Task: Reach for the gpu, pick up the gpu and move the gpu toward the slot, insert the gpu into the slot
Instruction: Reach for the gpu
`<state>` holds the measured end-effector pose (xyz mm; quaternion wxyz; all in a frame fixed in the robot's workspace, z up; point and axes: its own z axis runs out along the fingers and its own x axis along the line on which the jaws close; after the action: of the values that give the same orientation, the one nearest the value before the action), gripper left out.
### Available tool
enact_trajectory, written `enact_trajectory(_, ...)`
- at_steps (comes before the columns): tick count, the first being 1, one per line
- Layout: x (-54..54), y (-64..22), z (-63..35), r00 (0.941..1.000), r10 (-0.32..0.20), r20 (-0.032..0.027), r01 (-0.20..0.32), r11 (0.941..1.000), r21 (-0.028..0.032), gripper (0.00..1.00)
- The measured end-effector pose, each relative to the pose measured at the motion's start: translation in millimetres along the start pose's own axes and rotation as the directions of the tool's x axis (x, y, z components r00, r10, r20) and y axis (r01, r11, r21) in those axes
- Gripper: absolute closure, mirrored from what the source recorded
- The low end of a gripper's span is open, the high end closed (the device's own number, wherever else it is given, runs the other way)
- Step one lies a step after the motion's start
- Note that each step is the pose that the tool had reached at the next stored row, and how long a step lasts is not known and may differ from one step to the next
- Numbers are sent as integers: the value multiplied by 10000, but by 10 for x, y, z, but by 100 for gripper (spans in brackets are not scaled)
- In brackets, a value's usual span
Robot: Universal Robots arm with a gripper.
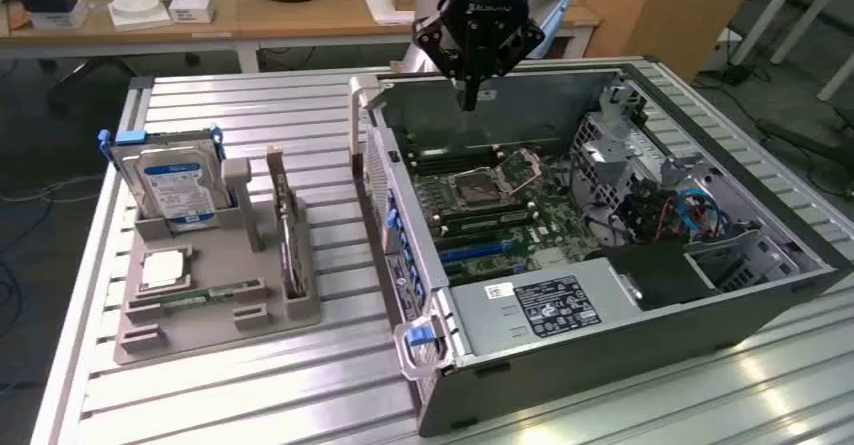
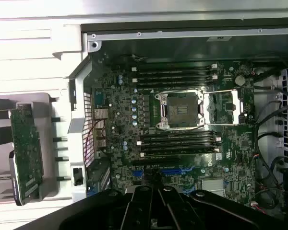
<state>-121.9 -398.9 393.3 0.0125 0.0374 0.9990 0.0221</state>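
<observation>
Gripper (image 1: 467, 98) hangs over the open case's (image 1: 667, 337) far wall, fingers pressed together, empty. gpu (image 1: 284, 233) stands on edge in the grey rack (image 1: 187, 330) beside the case, probably so its top edge is grabbable.

Hangs at twelve o'clock in the exterior view, with gripper (image 1: 469, 100) pointed straight down, closed, holding nothing.
</observation>
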Motion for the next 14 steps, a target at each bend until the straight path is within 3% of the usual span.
enact_trajectory(4, 28, -2, -2, 10000, 1, -1, -1, 10000, 2, 90)
enact_trajectory(14, 449, -33, -10, 10000, 1, 0, -1, 10000, 0, 90)
